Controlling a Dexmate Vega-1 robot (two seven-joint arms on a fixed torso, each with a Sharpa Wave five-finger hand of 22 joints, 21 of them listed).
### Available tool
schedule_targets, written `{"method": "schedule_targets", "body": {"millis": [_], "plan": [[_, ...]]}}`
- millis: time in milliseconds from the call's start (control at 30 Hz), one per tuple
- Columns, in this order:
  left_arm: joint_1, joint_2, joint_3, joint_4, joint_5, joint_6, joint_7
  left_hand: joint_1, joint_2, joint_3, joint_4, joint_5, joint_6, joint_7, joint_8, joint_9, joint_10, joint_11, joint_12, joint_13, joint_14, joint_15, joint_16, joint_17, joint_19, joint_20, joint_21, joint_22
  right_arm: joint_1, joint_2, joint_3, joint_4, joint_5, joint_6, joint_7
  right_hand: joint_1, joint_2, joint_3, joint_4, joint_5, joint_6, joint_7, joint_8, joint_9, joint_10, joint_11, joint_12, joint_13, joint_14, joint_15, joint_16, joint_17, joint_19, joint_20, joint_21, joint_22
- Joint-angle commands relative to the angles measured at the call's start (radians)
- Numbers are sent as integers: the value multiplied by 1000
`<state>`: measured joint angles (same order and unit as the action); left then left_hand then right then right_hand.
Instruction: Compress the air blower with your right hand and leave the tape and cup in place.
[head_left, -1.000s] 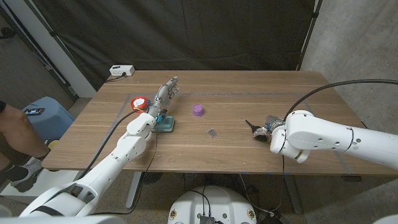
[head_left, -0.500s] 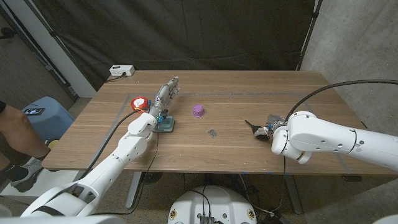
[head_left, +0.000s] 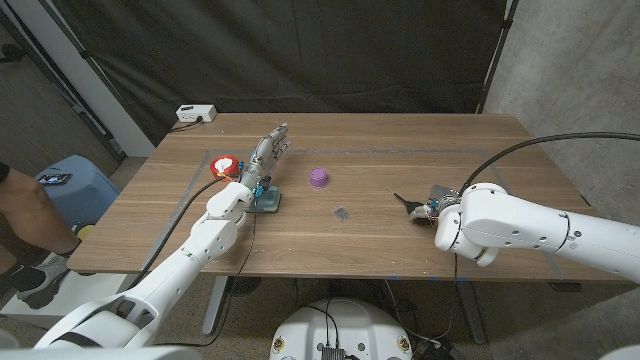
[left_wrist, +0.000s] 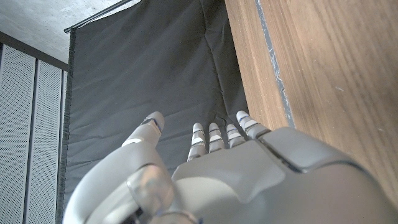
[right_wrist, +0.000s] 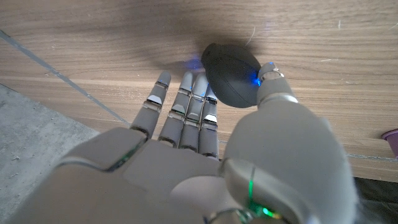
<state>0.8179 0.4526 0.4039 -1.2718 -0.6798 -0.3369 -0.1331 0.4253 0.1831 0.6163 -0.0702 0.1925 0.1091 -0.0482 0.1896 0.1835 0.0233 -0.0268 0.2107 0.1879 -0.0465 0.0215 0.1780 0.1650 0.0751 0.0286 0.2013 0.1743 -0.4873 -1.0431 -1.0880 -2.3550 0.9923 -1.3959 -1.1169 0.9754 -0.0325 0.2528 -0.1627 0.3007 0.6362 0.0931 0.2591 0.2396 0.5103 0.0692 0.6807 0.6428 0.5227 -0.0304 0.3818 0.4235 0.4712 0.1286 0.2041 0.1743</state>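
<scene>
Wood with a small grey patch on it is lying between the purple cup (head_left: 319, 178) mid-table and the air blower (head_left: 412, 204) toward the table's (head_left: 470, 150) right edge

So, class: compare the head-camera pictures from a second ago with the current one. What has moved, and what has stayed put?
The right arm has shifted slightly toward the table's right edge, bringing the right hand along beside the black air blower; its thumb is at the bulb, fingers stretched alongside, no squeeze visible yet. The blower, purple cup, tape and left hand stayed as they were.
</scene>
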Motion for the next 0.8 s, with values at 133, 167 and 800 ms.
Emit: {"method": "schedule_targets", "body": {"millis": [133, 167, 800], "plan": [[3, -3, 1, 1, -1, -3, 3, 13, 4, -1, 1, 7, 8, 0, 1, 4, 9, 0, 2, 5, 3, 0, 1, 3, 11, 2, -2, 2, 47, 8, -46, 21, 25, 0, 0, 11, -2, 2, 6, 3, 0, 0, -5, 1, -8, 5, 4, 6, -10, 1, -4, 8, 2, -9, 2, 2], [3, -3, 1, 2, -1, -3, 3, 13, 4, -1, 1, 7, 7, 0, 1, 4, 9, 0, 2, 5, 3, 0, 1, 3, 11, 2, -2, 2, 59, 8, -57, 23, 31, 0, 0, 11, -2, 2, 6, 3, 0, -1, -5, 1, -8, 6, 5, 6, -9, 1, -4, 8, 1, -9, 2, 2], [7, -6, -4, 10, -8, -11, -3, 15, 4, -2, 1, 7, 6, 0, 0, 5, 11, 1, 2, 5, 4, 0, 0, 3, 11, 3, -3, 2, 138, 10, -126, 17, 56, 0, 0, 27, -1, 4, 7, 4, -6, -7, -15, 2, -16, 4, 0, -1, -18, 5, -8, 17, -5, -10, -2, 2]]}}
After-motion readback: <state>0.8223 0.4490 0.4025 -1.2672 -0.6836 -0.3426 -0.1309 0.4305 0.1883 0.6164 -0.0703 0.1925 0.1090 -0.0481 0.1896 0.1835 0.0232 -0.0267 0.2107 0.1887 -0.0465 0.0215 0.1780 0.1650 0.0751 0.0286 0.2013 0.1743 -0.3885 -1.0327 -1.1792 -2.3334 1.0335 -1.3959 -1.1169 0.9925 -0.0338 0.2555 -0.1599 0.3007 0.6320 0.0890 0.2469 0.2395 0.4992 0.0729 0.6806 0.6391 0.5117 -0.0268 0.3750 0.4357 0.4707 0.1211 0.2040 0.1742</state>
